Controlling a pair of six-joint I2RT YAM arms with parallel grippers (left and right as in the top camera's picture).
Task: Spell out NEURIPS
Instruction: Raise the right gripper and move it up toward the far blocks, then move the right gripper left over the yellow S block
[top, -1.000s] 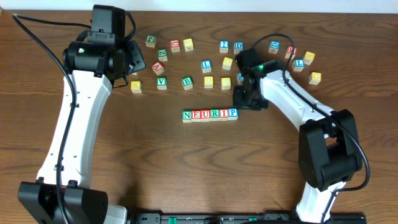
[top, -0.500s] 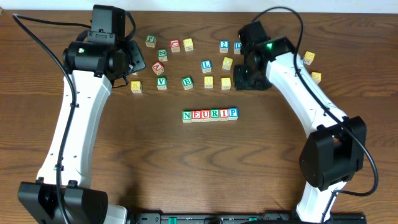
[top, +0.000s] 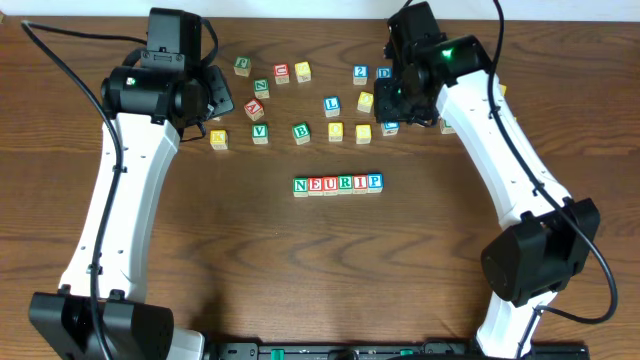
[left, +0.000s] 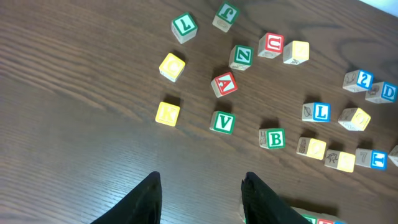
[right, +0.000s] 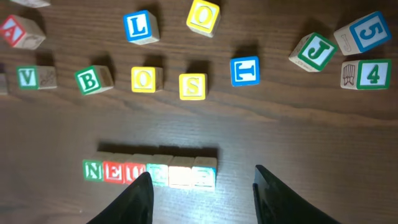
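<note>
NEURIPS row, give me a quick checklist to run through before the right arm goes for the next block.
1. Word row complete: not ok. It reads N E U R I P, with no S at the end.
2. S cube reachable: ok. Yellow face up, between the O cube and the T cube, touching neither.
3. Right claw free: ok. Jaws apart, nothing between them.
4. Spot after the P cube: ok. Bare table there.
5. Left claw out of the way: ok. Open, empty, apart from the row.
</note>
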